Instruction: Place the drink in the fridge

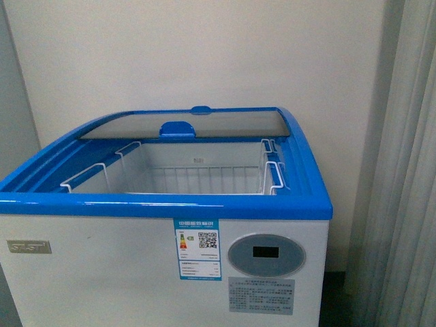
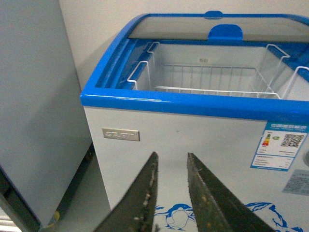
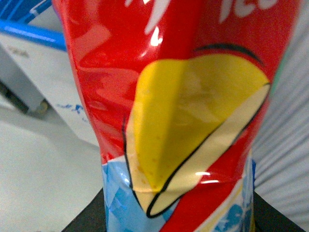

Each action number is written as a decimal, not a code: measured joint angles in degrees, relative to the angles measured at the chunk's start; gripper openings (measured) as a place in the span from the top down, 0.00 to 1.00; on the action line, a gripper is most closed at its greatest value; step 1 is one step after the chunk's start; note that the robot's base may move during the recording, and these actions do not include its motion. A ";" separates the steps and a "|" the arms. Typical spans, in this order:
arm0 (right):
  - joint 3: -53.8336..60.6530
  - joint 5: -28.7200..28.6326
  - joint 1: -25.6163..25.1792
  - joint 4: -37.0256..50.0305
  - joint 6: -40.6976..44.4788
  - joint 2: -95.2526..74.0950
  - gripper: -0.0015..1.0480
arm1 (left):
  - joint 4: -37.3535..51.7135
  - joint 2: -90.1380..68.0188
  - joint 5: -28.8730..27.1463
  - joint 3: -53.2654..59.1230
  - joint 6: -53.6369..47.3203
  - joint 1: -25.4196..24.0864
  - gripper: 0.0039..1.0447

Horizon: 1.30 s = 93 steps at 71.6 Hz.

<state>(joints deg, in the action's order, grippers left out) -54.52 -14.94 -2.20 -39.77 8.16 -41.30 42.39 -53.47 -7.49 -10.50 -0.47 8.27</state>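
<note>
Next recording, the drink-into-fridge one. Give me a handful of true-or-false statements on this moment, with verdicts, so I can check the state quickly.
1. The fridge has its sliding lid pushed to the back, so the top is open. True.
2. A bottle already lies in the wire basket. False: the basket shows nothing in it.
3. The left gripper holds the drink. False: its fingers stand apart with nothing between them, facing the fridge's front.
4. The drink's red label fills most of the right wrist view. True.
5. Both arms show in the front view. False: neither arm shows there.
</note>
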 joint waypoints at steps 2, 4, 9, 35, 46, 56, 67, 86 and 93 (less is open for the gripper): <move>-1.03 -0.57 0.24 1.09 2.82 -2.45 0.62 | -0.15 0.74 0.07 0.33 0.00 -0.33 0.94; -2.89 -0.44 0.92 3.34 7.10 -6.21 0.62 | -0.48 1.84 0.26 0.81 0.15 -0.81 0.98; -7.93 1.05 2.93 7.87 16.15 -14.49 0.62 | -1.33 3.82 1.11 1.95 0.26 -1.53 0.98; -45.16 16.22 14.29 7.28 57.57 -61.02 0.62 | -7.98 14.69 7.17 6.54 0.31 -7.91 0.98; -61.53 19.63 19.61 4.24 62.42 -75.47 0.62 | -9.68 18.60 7.50 8.28 0.31 -8.00 0.98; -69.99 21.03 22.23 3.98 65.22 -82.82 0.62 | -10.86 21.00 7.52 9.66 0.33 -8.02 0.98; -80.11 22.21 23.45 2.67 66.73 -91.78 0.62 | -16.37 27.21 7.50 9.66 0.33 -8.02 0.98; -86.29 23.30 23.26 1.81 66.77 -99.03 0.62 | -23.61 34.71 7.50 9.66 0.33 -8.02 0.98; -86.29 23.65 23.47 3.08 66.27 -99.49 0.62 | -25.49 36.70 7.50 9.66 0.33 -8.02 0.98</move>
<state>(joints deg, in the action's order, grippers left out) -140.81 8.71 21.28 -36.69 74.43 -140.79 16.91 -16.78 0.01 -0.84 -0.14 0.25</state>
